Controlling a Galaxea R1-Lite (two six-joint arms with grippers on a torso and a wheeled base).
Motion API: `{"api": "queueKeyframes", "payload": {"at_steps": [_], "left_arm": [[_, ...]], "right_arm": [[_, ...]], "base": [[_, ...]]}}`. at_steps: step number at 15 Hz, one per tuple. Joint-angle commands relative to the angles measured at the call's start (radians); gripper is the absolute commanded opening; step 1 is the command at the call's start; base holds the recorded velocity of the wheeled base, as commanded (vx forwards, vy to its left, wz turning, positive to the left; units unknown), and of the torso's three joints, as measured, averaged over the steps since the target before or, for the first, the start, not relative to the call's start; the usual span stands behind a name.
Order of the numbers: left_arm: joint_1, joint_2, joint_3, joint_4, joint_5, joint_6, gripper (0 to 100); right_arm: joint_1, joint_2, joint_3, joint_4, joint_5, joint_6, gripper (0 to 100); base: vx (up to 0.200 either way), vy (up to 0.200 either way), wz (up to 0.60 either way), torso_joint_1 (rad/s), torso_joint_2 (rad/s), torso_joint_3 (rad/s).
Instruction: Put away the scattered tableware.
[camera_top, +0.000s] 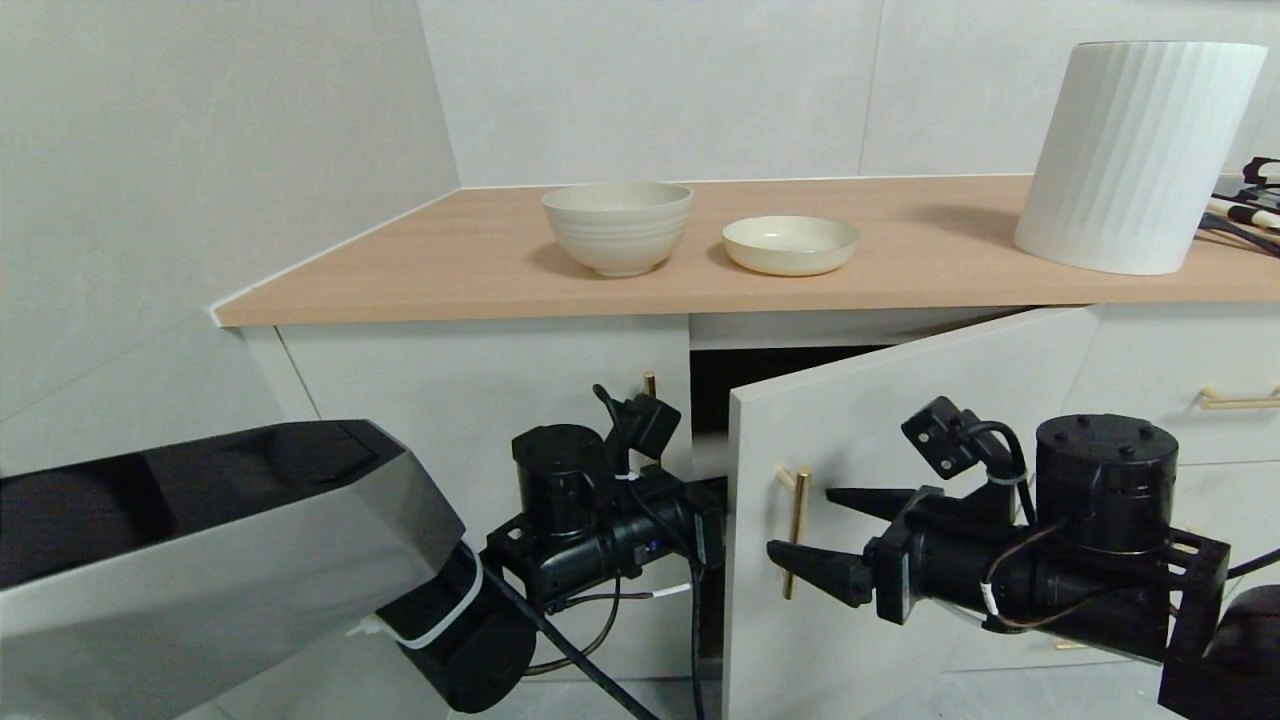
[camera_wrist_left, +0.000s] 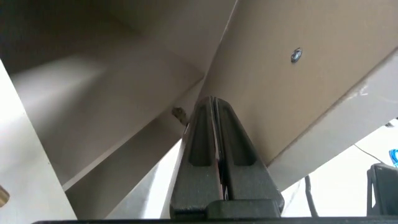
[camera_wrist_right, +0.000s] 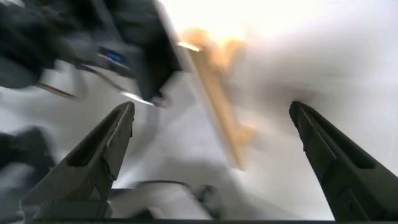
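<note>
Bowl (camera_top: 617, 225): upright on the bench (camera_top: 400, 280), left part, set back from the front edge.
Dish (camera_top: 790, 243): shallow, just right of the bowl, not touching.
Door (camera_top: 850, 480): cupboard door under the bench, ajar, with a brass handle (camera_top: 797, 530).
Right gripper (camera_top: 800, 525): jaws wide apart, one finger on either side of the handle.
Left gripper (camera_wrist_left: 213, 102): fingers pressed together, tip in the gap behind the door.

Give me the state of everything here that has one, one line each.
Right cabinet door: partly open.
Left cabinet door: shut.
Bowl: upright on the countertop.
Dish: upright, empty, on the countertop.
Left pincer: shut, empty, behind the right cabinet door.
Right pincer: open around that door's handle, not closed on it.
</note>
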Motion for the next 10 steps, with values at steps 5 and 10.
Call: {"api": "queueKeyframes", "payload": {"at_steps": [5, 10], "left_arm": [[0.001, -0.033, 0.003, 0.029, 0.009, -0.002, 0], [0.001, -0.057, 0.023, 0.045, 0.014, -0.002, 0]], "right_arm": [[-0.012, -0.311, 0.033, 0.489, -0.077, -0.045, 100], [-0.012, -0.401, 0.108, 0.530, -0.083, -0.037, 100]], "base": [[0.000, 0.000, 0.00, 0.000, 0.00, 0.000], [0.000, 0.000, 0.00, 0.000, 0.00, 0.000]]}}
